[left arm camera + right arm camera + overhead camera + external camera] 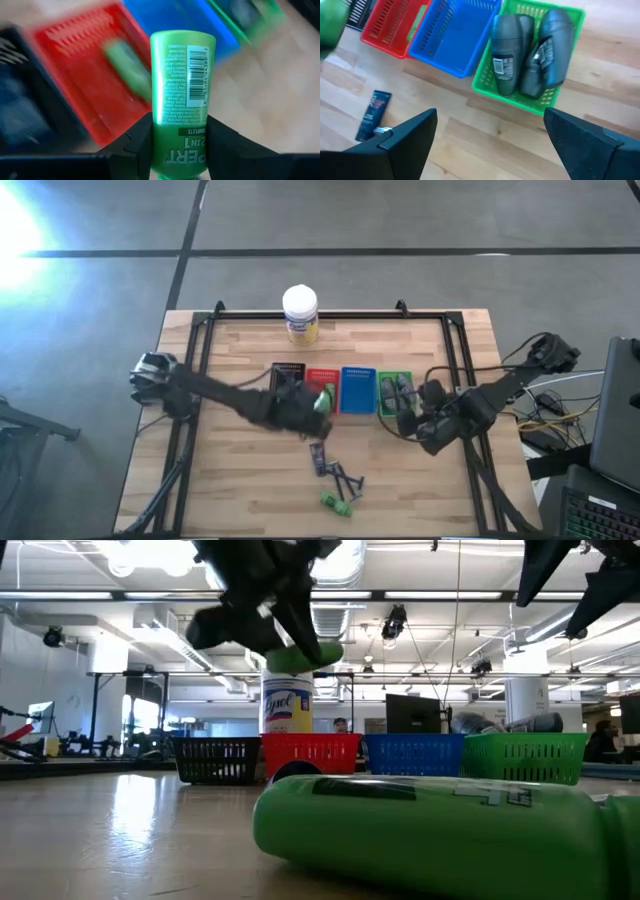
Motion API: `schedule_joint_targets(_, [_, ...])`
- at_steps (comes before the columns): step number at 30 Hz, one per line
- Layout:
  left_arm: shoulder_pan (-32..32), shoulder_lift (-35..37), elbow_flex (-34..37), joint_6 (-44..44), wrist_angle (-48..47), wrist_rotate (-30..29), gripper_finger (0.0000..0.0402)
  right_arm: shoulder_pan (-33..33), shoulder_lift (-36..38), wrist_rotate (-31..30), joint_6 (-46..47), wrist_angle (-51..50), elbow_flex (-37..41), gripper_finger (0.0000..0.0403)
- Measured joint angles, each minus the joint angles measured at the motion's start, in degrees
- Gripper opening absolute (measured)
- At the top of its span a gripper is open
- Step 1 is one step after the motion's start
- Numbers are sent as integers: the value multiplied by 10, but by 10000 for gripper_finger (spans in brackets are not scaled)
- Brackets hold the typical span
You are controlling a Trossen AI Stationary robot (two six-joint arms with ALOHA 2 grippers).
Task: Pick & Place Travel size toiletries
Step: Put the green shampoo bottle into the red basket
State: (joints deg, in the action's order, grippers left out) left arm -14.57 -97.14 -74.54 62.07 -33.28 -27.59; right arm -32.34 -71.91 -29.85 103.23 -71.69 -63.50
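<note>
My left gripper (316,404) is shut on a bright green little bottle (182,85) over the table's middle, above the near edge of the red tray (320,380). Another green bottle (125,65) lies in that red tray. My right gripper (490,142) hangs open above bare wood, just near of the green tray (570,15), which holds grey-silver oval containers (530,50). On the table lie a dark grey tube (318,457), thin black sticks (347,478) and one more green bottle (335,503), which fills the low view's foreground (430,830). My left gripper pinches the green bottle between its two fingers (135,147), one on each side, at the printed end nearest the wrist (180,150). The rest of the bottle sticks out forward past the fingertips. The fingers slant down from above, and the bottle (305,657) is lifted clear of table and trays.
Black (287,376), red, blue (357,390) and green trays stand side by side across the table's middle. A white-lidded jar with a yellow label (300,315) stands at the far edge. Bare wood lies to the left and right of the loose items near the near edge.
</note>
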Motion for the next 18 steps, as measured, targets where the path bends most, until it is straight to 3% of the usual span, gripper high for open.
schedule_joint_targets(6, [92,-4,1,-20,7,1,137,0,-4,-1,-5,55,25,364])
schedule_joint_targets(10, [138,-31,1,-22,31,50,137,0,-20,-2,-11,65,25,364])
schedule_joint_targets(18, [152,-76,1,24,41,70,139,0,-28,-3,-27,59,13,364])
